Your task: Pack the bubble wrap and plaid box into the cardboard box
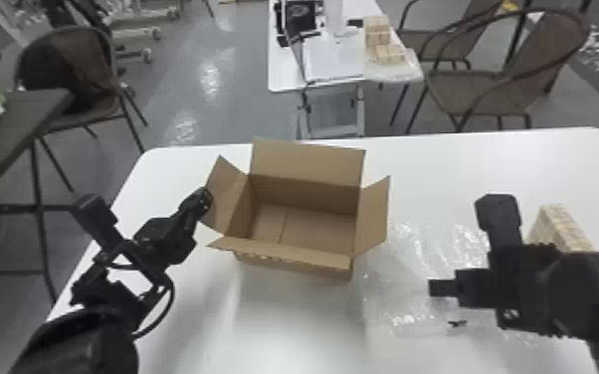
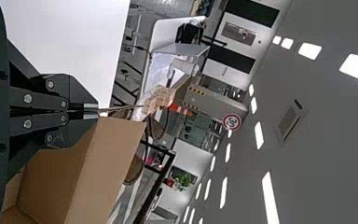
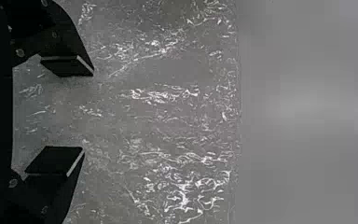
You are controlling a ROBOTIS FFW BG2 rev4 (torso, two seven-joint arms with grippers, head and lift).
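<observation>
Cardboard box [image 1: 296,266]: brown, matte corrugated board, opening upward, flaps splayed; long axis roughly side to side, near the middle of the tabletop's [image 1: 462,164] far edge. Left gripper [image 1: 205,196] clamped on its left flap [image 1: 226,186]. Bubble wrap [image 1: 398,278]: clear, glossy, crinkled sheet, lying flat just right of the carton — straight border visible in right wrist view. Right gripper [image 1: 467,288] over the wrap, fingers apart. Plaid box [image 1: 557,221]: beige checked, straight-edged, partly hidden behind the right arm, toward the tabletop's right edge — visible length slants from far side to near right.
</observation>
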